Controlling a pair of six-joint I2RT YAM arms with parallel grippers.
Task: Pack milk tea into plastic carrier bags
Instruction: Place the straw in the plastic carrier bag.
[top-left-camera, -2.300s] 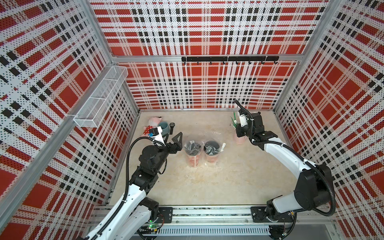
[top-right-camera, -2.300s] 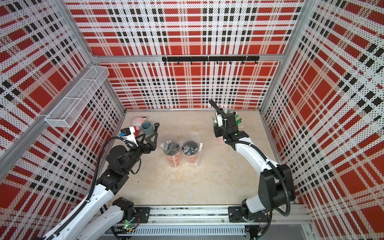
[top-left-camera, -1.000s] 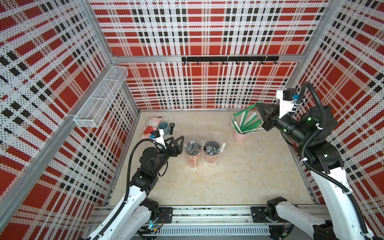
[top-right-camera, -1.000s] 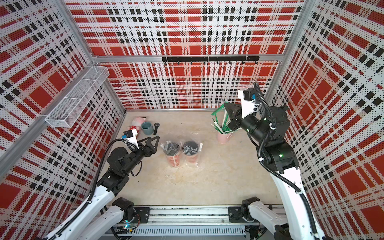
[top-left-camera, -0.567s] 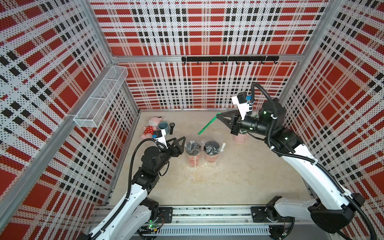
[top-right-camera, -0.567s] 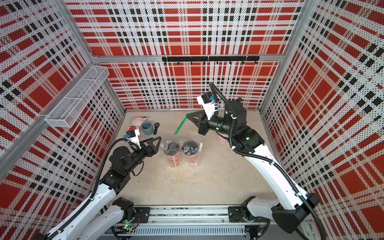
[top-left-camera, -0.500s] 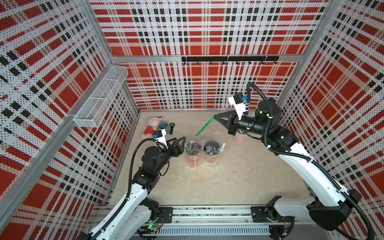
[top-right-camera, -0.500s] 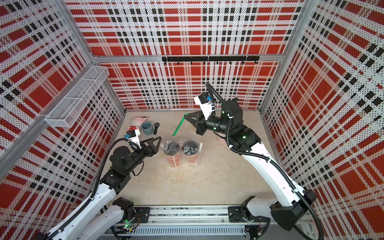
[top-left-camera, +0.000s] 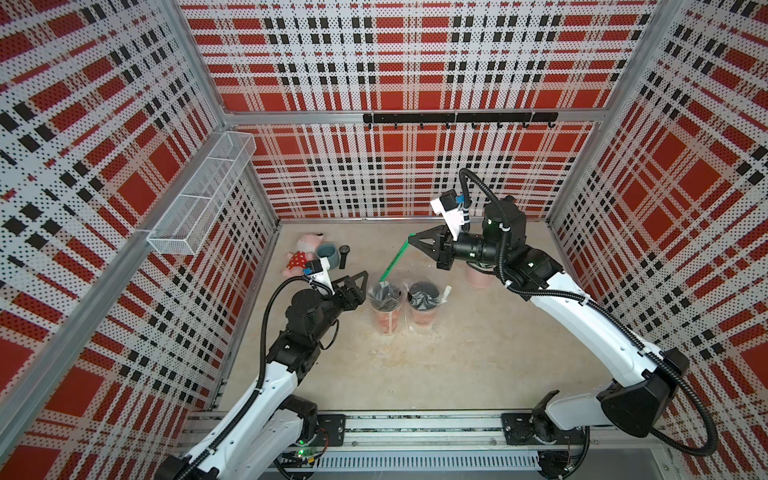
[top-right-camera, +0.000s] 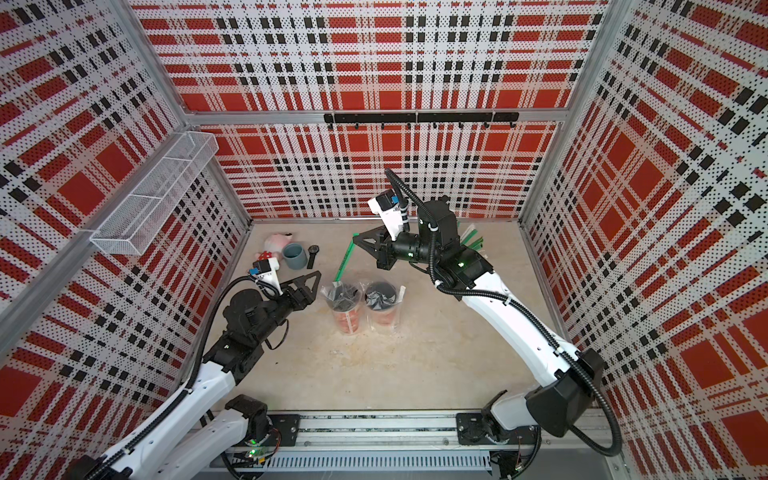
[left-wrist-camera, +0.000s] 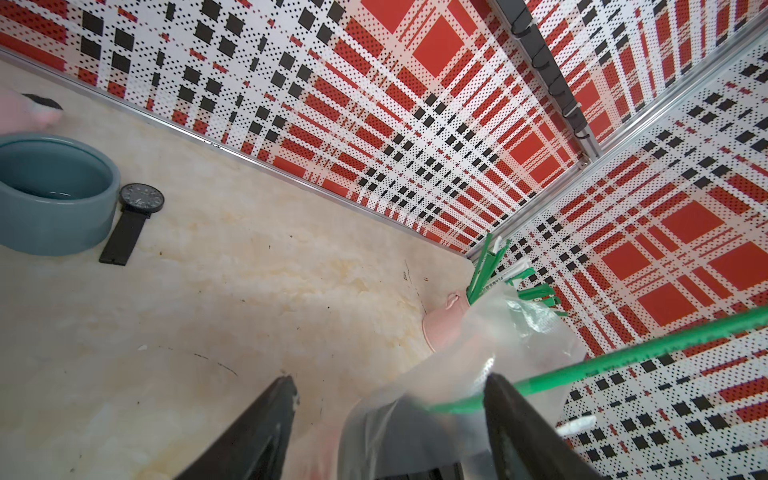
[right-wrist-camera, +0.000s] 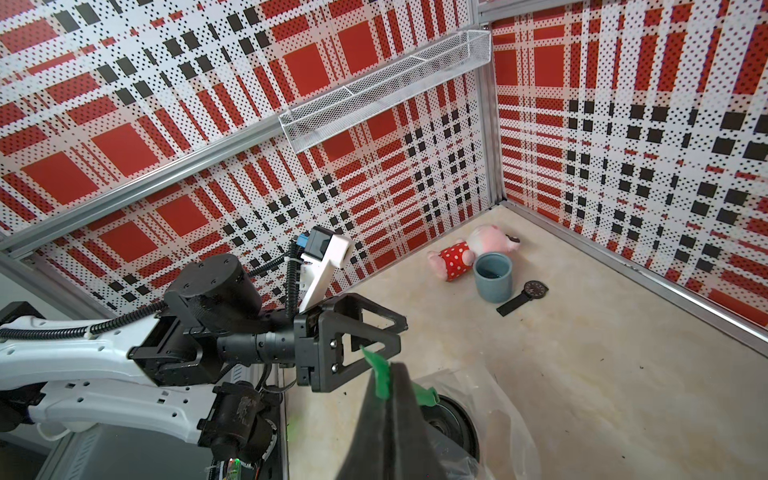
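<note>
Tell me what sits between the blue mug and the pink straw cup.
In both top views: a black watch beside the mug, then bare table, with the right hand holding a green straw above it.

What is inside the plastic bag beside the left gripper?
Inside the bag stands a red cup with a black lid. Film blurs its print; whether the green straw reaches inside is unclear.

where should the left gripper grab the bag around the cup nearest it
Pinch the loose film at the mouth of the bag, on the side facing the left gripper, coming in level from there. The film stands up thin above the cup there, and that likely leaves the mouth clear for the green straw.
</note>
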